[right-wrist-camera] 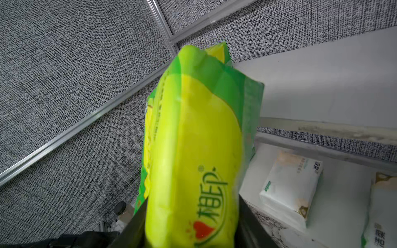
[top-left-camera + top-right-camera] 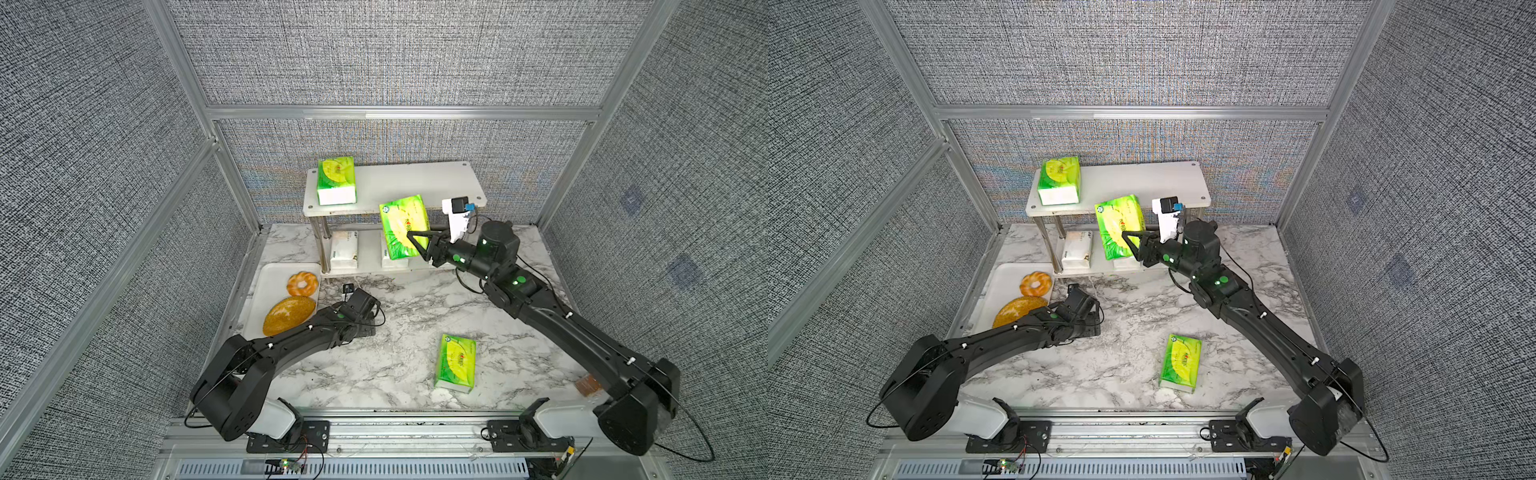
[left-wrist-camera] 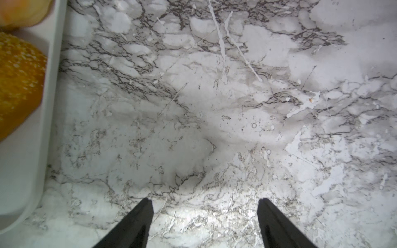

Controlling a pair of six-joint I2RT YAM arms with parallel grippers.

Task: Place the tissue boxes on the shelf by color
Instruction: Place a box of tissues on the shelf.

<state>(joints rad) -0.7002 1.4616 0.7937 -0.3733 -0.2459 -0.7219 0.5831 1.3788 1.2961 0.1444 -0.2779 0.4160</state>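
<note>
right gripper (image 2: 417,245) clamping green tissue pack (image 2: 401,216), beside shelf (image 2: 415,183) top

Enclosure of grey woven-fabric wall panels (image 2: 374,50) framed by aluminium rails (image 2: 403,113) (three sides visible in both top views); white, grey-veined marble-patterned worktop (image 2: 415,316), evenly and brightly lit.

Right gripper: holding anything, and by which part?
A green tissue pack, clamped near its lower end by the right gripper. The left gripper is open and empty.
</note>
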